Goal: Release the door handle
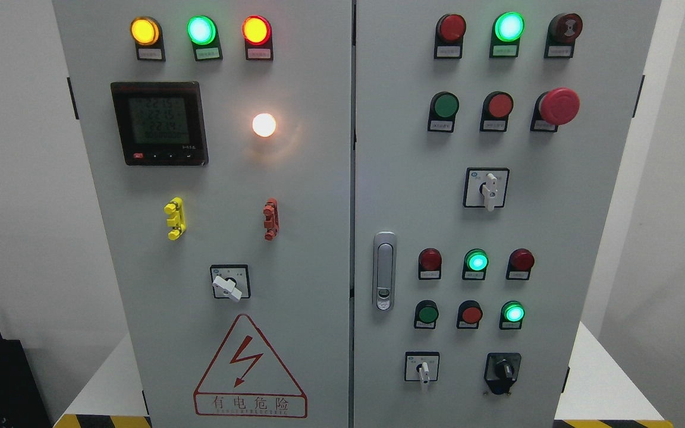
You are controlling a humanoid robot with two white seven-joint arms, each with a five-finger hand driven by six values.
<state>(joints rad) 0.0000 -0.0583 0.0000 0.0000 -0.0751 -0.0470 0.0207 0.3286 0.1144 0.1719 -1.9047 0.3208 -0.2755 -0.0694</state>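
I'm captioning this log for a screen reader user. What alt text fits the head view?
A grey two-door electrical cabinet fills the view, doors closed; the silver door handle on the right door is untouched and no robot hand shows. Indicator lamps, buttons and switches cover both doors.

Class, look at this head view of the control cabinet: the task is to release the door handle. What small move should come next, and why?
Probably one toward the handle: the door handle on the right door lies flush in its housing with nothing touching it, and neither robot hand shows in the picture. The release looks not yet done, so I would bring a hand to the handle to release it.
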